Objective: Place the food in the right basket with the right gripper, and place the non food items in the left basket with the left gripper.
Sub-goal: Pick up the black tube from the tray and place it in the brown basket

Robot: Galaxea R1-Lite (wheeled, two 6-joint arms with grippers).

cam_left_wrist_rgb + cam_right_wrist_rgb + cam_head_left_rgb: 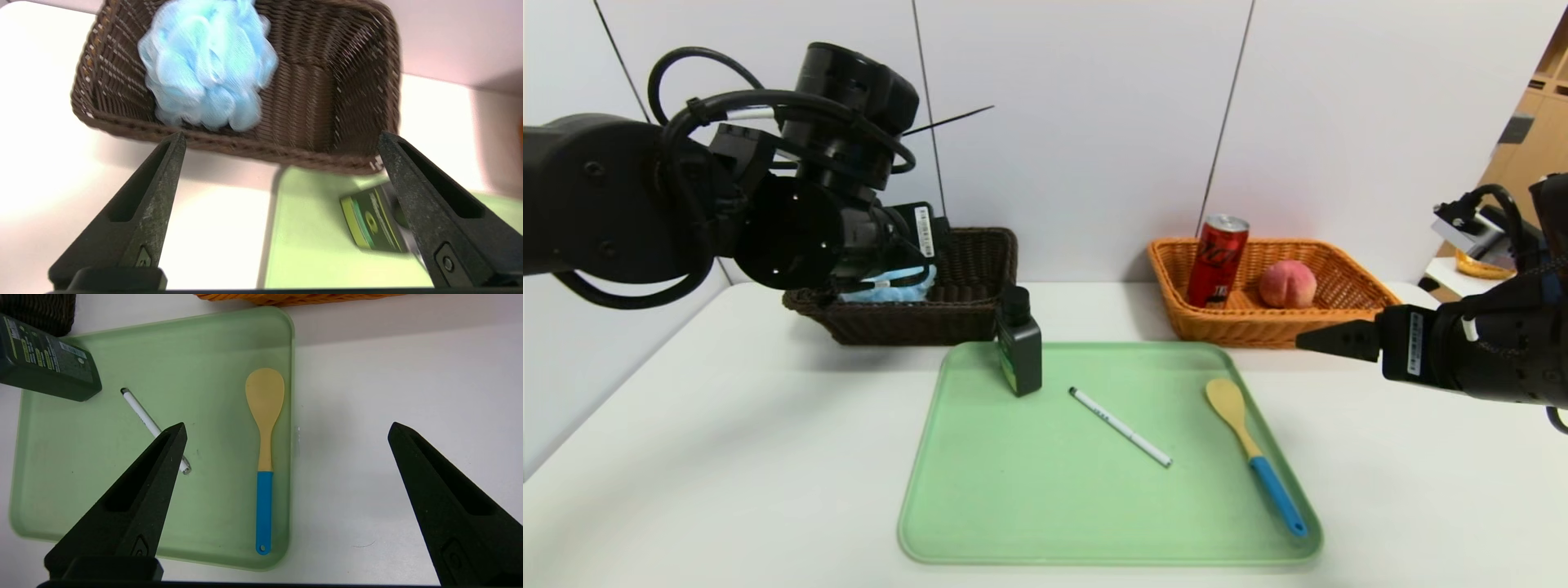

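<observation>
The red soda can point(1217, 261) and the peach point(1287, 283) are in the orange-tan right basket point(1339, 322). The light blue pouf point(208, 65) lies in the dark brown left basket point(327, 102). The dark bottle point(1019, 343) stands on the green tray point(1013, 523), with the white pen point(1121, 426) and the yellow spoon with a blue handle point(1252, 452) lying beside it. My left gripper point(282, 139) is open and empty, raised by the dark basket's near rim. My right gripper point(288, 430) is open and empty, above the table beside the tray's right edge.
The tray sits mid-table in front of both baskets. A white wall runs close behind the baskets. The dark basket point(980, 253) is partly hidden by my left arm in the head view. Bare table shows to the right of the tray.
</observation>
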